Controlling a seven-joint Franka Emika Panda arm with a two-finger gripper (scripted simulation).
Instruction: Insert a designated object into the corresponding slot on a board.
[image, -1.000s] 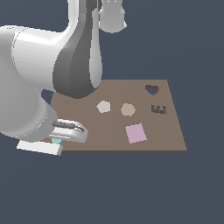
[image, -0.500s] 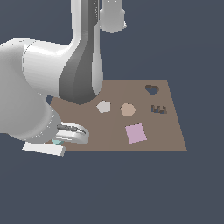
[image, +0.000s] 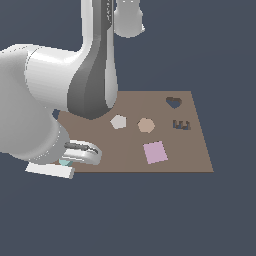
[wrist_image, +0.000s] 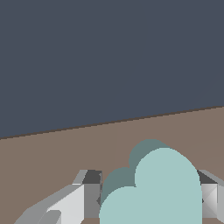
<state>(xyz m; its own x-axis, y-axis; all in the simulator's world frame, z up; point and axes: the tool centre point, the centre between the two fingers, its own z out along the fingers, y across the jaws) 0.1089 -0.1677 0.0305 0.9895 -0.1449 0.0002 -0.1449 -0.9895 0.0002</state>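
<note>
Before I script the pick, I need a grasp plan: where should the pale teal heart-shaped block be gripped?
Grip the pale teal heart-shaped block across its two outer flanks, coming from above. The wrist view shows a gripper finger on each side of it, lobes between them. The gripper has closed on it.

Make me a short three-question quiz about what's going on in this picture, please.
1. True or false: the teal heart sits between the fingers.
2. Which cutout on the board fits it: A) the heart slot, B) the E-shaped cutout?
3. Fill in: the pink square lies nearest the ____ hexagon.

Key: 1 true; 2 A; 3 tan.
</note>
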